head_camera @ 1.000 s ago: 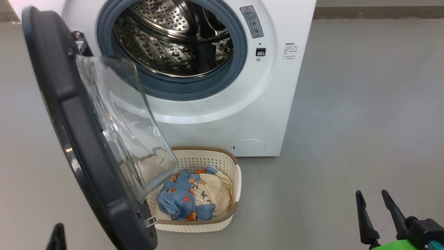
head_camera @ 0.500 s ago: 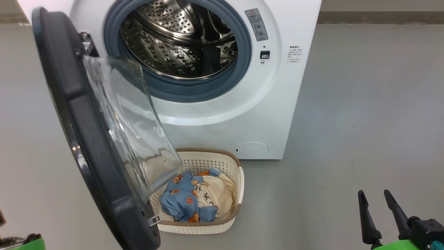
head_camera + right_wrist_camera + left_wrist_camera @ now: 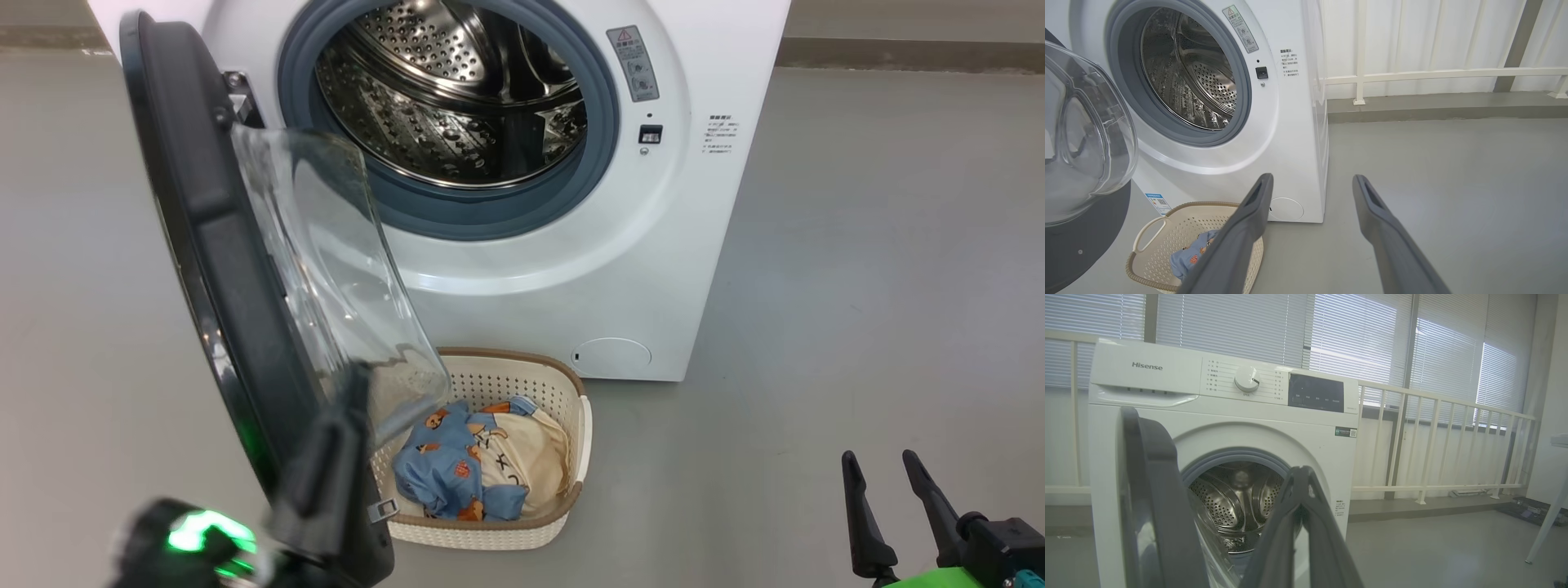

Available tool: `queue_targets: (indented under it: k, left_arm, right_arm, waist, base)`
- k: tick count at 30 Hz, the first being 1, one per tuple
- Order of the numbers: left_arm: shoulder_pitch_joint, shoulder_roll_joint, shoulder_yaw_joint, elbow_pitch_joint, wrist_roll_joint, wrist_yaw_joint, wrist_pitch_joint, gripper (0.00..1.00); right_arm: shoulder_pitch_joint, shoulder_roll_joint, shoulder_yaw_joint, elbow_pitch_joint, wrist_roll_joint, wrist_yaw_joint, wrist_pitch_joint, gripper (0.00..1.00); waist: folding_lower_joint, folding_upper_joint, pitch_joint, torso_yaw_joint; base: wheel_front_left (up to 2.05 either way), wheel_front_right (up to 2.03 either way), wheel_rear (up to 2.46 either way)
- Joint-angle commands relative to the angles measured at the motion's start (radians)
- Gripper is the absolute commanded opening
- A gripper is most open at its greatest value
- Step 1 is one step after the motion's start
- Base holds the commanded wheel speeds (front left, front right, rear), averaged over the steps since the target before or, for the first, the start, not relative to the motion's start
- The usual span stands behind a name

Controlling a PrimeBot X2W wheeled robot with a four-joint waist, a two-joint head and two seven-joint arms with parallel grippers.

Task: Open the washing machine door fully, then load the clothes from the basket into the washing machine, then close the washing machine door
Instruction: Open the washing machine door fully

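Note:
The washing machine (image 3: 563,278) stands with its steel drum (image 3: 457,98) exposed. The washing machine door (image 3: 216,245) hangs partly open on the left, its glass bowl over the basket (image 3: 482,532). The clothes (image 3: 457,474), blue bear print and cream, lie in the basket. My left gripper (image 3: 357,385) is shut and blurred, reaching up in front of the door's lower inner face; I cannot tell if it touches. In the left wrist view my left gripper (image 3: 1300,473) points at the drum beside the door (image 3: 1151,490). My right gripper (image 3: 880,467) is open and holds nothing.
Grey floor spreads to the right of the machine. A white railing (image 3: 1437,441) and blinds stand behind it. In the right wrist view the open right gripper (image 3: 1312,181) hovers above the floor, right of the basket (image 3: 1152,228) and the door glass (image 3: 1086,134).
The head camera has shifted, so the scene sits further right. My left gripper has risen from the lower left corner up against the door's lower part. The right gripper has held still.

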Motion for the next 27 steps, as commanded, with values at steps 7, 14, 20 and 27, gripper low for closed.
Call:
queue_targets:
  k: [7,14,20,27]
  left_arm:
    - [0.047,0.004,-0.097,0.116,-0.024,0.011,0.088,0.00]
    - [0.042,0.005,-0.056,0.220,-0.022,0.054,0.079,0.00]
    - [0.026,0.005,-0.032,0.241,-0.024,0.077,0.061,0.00]
    - [0.021,0.006,-0.018,0.260,-0.031,0.090,0.054,0.00]
  right_arm:
    - [-0.004,-0.004,0.026,-0.021,-0.004,0.006,-0.005,1.00]
    - [-0.004,-0.002,0.022,-0.022,-0.004,0.006,-0.005,1.00]
    - [-0.006,-0.001,0.023,-0.022,-0.005,0.006,-0.005,1.00]
    - [-0.006,0.000,0.018,-0.020,-0.006,0.006,-0.005,1.00]
  waist:
    - [0.0000,-0.0001,0.012,0.016]
    - [0.0000,-0.0001,0.021,0.023]
    - [0.0000,-0.0001,0.031,0.030]
    - [0.0000,-0.0001,0.034,0.043]
  base:
    - [0.00,0.00,0.00]
    - [0.00,0.00,0.00]
    - [0.00,0.00,0.00]
    - [0.00,0.00,0.00]
